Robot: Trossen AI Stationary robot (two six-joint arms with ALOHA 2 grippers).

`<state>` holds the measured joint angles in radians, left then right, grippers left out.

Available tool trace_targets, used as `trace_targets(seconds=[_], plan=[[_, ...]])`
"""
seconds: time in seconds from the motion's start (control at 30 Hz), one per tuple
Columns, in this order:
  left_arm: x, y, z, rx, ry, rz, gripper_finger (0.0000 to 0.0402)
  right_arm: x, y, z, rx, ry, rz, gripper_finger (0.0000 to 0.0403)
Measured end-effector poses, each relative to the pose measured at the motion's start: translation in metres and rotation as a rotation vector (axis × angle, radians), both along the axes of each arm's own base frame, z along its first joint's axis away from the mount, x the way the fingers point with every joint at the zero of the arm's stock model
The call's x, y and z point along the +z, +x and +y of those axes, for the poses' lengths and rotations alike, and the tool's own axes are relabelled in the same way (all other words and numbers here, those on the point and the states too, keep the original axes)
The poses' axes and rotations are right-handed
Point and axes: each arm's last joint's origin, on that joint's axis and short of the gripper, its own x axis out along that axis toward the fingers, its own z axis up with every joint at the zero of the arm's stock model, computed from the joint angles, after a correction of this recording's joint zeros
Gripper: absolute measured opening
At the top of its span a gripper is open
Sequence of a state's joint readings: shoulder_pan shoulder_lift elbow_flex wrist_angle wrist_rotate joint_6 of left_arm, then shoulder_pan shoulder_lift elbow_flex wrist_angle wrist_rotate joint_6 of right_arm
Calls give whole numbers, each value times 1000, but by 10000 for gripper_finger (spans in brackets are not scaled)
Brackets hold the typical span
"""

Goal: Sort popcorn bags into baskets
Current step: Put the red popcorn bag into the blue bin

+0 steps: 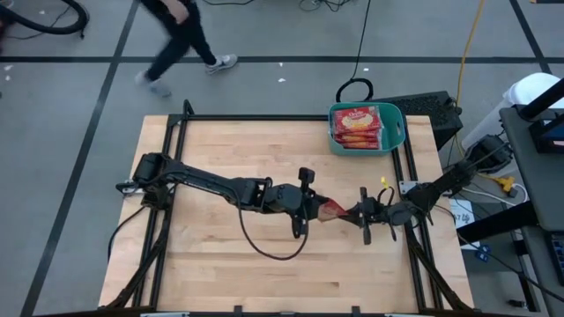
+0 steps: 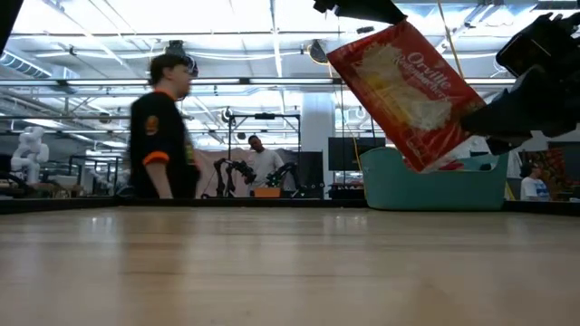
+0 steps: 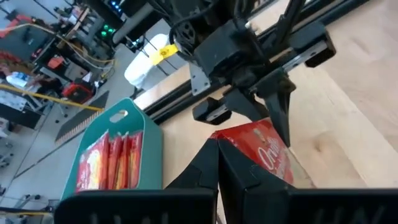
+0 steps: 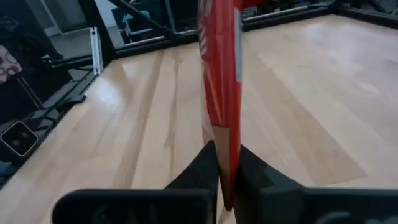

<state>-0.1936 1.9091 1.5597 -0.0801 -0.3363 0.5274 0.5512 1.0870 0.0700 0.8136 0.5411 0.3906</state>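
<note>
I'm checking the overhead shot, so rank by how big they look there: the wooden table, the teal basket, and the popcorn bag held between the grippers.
1. Wooden table
2. Teal basket
3. Held popcorn bag, partly hidden by both grippers

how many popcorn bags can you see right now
4 at least: one popcorn bag held in the air between the left claw and right claw, and about three standing in the teal basket; more may be hidden there.
</note>
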Motion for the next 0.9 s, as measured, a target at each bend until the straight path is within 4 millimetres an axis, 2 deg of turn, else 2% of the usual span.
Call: trace_targets(seconds=[0.17,0.3,0.43,0.53,0.63,0.8,0.9], plan=[[-4,-2,2,52,-65,27,14,1,1,-1,-6,-5,-9,12],[-8,-11,6,153,-133,117,56,0,1,-2,-14,23,-2,3],[1,-29,12,251,-234,184,104,2,6,-2,-10,4,27,2],[8,-41,21,344,-311,211,129,9,20,-4,20,-40,130,1],[7,-47,29,426,-354,251,144,17,33,-8,39,-74,311,1],[-3,-51,32,465,-357,294,147,34,43,-16,41,-134,527,0],[-19,-51,32,468,-366,282,143,42,44,-20,65,-174,618,0]])
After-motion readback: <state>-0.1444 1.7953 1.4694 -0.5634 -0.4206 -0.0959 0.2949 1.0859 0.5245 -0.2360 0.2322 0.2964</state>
